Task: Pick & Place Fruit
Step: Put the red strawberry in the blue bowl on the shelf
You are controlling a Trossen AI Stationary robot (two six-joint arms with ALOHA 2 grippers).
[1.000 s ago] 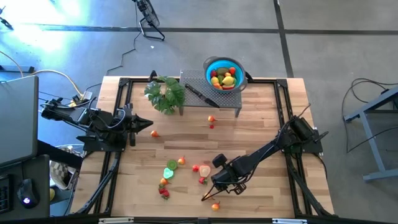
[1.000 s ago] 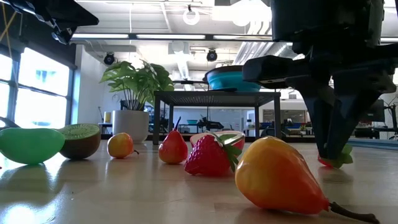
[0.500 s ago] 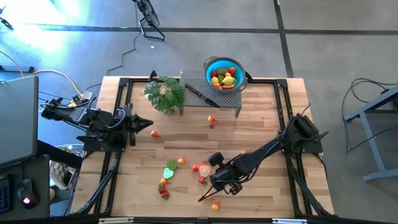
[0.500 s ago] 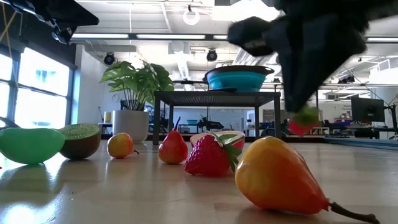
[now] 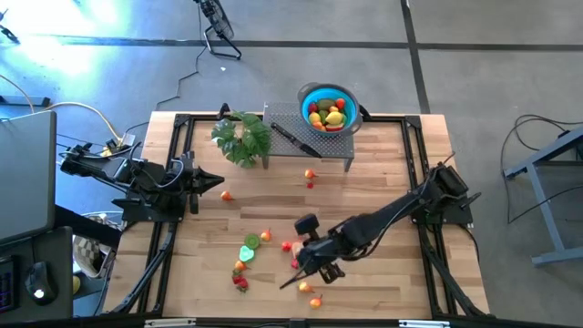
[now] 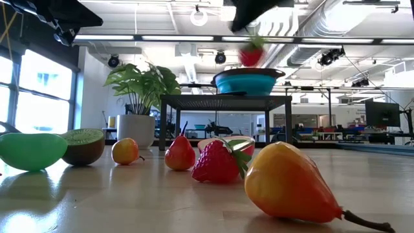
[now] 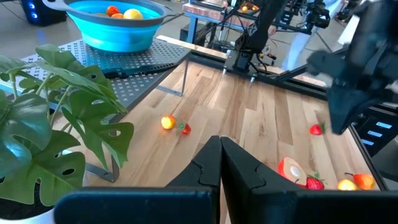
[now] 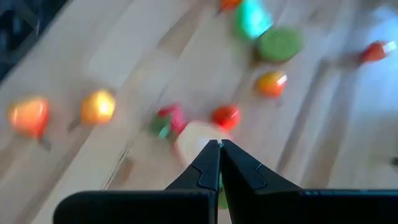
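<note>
Your right gripper (image 6: 253, 40) has its fingers closed on a strawberry (image 6: 252, 55), lifted well above the worktop (image 5: 383, 182), over the loose fruit near the front edge. Below it lie a strawberry, a pale fruit half (image 8: 198, 138), a small red piece (image 8: 226, 116) & a yellow-orange fruit (image 8: 98, 106); more sit to the left, incl. a green lime half (image 5: 248, 252) & a kiwi half (image 6: 83, 145). Blue bowl (image 5: 329, 96) w/ fruit stands on the metal rack (image 5: 310, 146) at the back, beside the plant (image 5: 242, 138). Your left gripper (image 5: 217, 184) waits at the left side, fingers shut, holding nothing.
</note>
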